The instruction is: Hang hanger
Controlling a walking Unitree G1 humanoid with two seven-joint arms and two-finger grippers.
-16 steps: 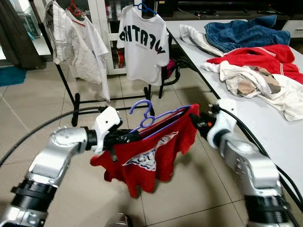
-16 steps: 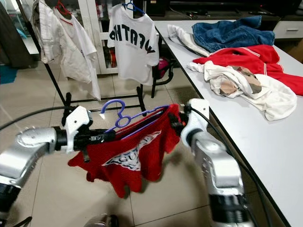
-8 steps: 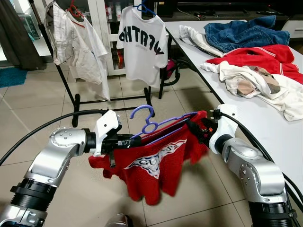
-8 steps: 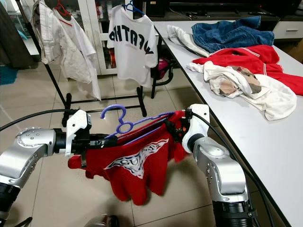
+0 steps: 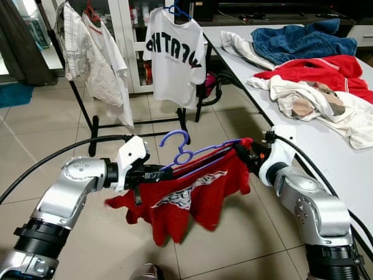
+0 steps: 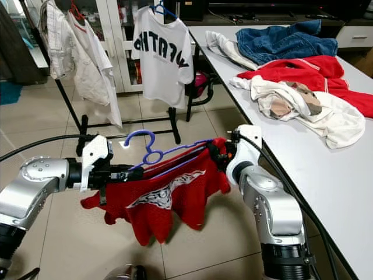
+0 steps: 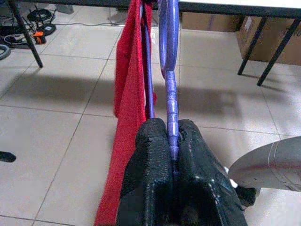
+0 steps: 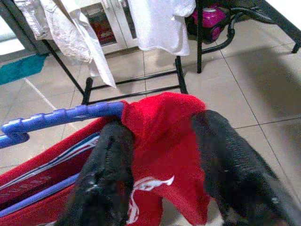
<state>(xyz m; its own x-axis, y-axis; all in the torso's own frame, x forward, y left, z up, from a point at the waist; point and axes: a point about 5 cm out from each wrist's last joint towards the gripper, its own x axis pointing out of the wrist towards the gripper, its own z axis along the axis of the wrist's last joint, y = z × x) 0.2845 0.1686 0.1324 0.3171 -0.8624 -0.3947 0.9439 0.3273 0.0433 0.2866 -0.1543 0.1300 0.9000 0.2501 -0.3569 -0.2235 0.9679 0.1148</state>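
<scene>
A purple plastic hanger (image 5: 178, 147) carries a red printed shirt (image 5: 186, 198) and hangs level between my two arms, above the tiled floor. My left gripper (image 5: 156, 172) is shut on the hanger's left end, and the left wrist view shows the fingers (image 7: 153, 155) pinching the purple bar (image 7: 168, 47). My right gripper (image 5: 243, 153) is at the other end. Its fingers (image 8: 106, 174) are open around the red shirt (image 8: 162, 146) where the cloth covers the hanger's tip (image 8: 61, 115). The black clothes rack (image 5: 93, 125) stands farther ahead.
On the rack hang a white lettered T-shirt (image 5: 175, 52) and pale shirts (image 5: 93, 52). A white table (image 5: 326, 157) to my right holds jeans (image 5: 303, 41), a red garment (image 5: 317, 70) and white clothes (image 5: 315, 105). A black cable (image 5: 58, 154) lies on the tiles.
The red shirt has swung and its hem has risen. My right gripper has stayed about where it was. My left gripper has stayed where it was.
</scene>
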